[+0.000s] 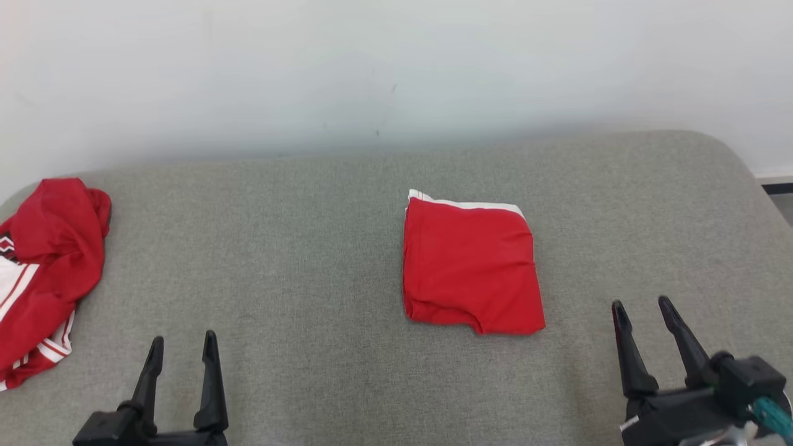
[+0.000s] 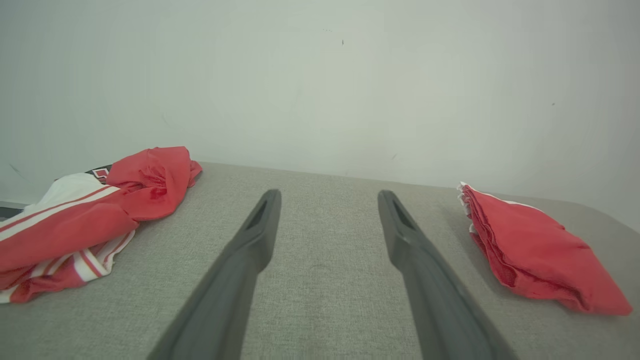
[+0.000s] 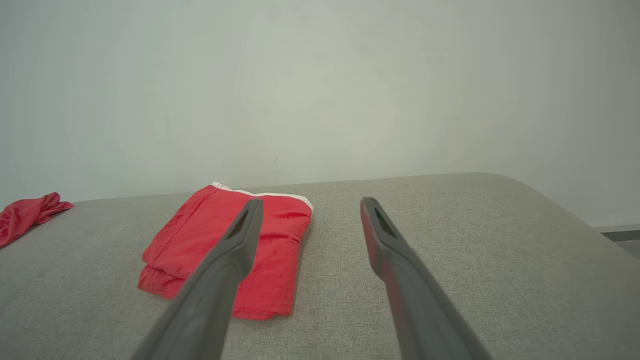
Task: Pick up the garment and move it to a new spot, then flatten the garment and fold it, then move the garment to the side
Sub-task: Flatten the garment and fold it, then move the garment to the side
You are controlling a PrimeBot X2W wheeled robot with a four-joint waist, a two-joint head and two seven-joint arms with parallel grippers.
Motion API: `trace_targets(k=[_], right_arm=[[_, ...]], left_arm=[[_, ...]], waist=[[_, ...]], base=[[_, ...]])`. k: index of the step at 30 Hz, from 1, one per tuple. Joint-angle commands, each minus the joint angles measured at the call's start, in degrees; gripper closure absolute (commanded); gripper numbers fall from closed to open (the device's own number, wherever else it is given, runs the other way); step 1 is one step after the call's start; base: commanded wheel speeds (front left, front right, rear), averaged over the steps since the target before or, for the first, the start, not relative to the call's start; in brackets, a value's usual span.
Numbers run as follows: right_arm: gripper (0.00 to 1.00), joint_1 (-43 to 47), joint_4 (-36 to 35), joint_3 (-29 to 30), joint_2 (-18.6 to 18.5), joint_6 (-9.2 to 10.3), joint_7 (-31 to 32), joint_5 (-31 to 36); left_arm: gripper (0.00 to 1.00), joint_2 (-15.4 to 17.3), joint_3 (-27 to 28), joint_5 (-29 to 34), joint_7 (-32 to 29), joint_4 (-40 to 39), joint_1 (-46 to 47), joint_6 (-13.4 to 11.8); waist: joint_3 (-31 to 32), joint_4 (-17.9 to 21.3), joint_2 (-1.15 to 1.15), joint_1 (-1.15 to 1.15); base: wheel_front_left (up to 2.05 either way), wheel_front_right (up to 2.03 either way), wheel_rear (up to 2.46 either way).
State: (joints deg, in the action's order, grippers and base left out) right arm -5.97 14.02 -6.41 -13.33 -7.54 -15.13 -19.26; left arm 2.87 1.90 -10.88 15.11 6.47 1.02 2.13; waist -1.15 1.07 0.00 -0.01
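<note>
The grey padded surface (image 1: 310, 260) stretches before me. At its left edge lies a crumpled red-and-white garment (image 1: 49, 272); the folded red garment (image 1: 471, 266) (white band along its far edge) rests right of centre. My left gripper (image 1: 183, 337) and right gripper (image 1: 641, 301) hover nearer me, fingers spread wide, holding nothing

Three cameras set around the folded garment (image 1: 471, 266) on the grey pad (image 1: 310, 279).
The head view looks forward and down from high on the folded garment's near side, taking in the pad up to the white wall (image 1: 396, 74). The left wrist view sits low, well to the folded garment's left, facing the wall along the left gripper (image 2: 328, 192). The right wrist view, also low, is nearer, just right of it. All three share the folded garment and the crumpled clothing (image 1: 43, 272) far to its left.
</note>
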Motion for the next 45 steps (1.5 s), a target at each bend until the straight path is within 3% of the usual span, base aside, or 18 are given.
trace_targets(k=[1,20,39,45], right_arm=[[0.00,2.02,-1.17,1.13,0.82,0.12,-0.01,0.77],[0.00,8.63,-3.73,4.63,2.46,0.12,-0.01,2.24],[0.00,7.13,-1.45,5.24,3.58,0.12,0.00,0.58],[0.00,2.51,0.68,3.40,1.45,0.12,1.49,0.28]], left_arm=[[0.00,0.16,0.52,0.78,0.06,-0.55,-1.47,0.26],[0.00,0.47,2.68,3.37,0.06,-2.66,-6.22,2.16],[0.00,0.23,2.66,3.69,0.06,-1.99,-5.05,2.63],[0.00,0.18,2.51,3.44,0.06,-1.52,-4.39,2.88]], waist=[[1.08,0.21,0.00,0.01],[3.01,-1.27,0.00,0.01],[3.33,-1.42,0.00,0.01],[2.48,-1.90,0.00,0.01]], base=[[0.00,0.00,0.00],[0.00,0.00,0.00],[0.00,0.00,0.00],[0.00,0.00,0.00]])
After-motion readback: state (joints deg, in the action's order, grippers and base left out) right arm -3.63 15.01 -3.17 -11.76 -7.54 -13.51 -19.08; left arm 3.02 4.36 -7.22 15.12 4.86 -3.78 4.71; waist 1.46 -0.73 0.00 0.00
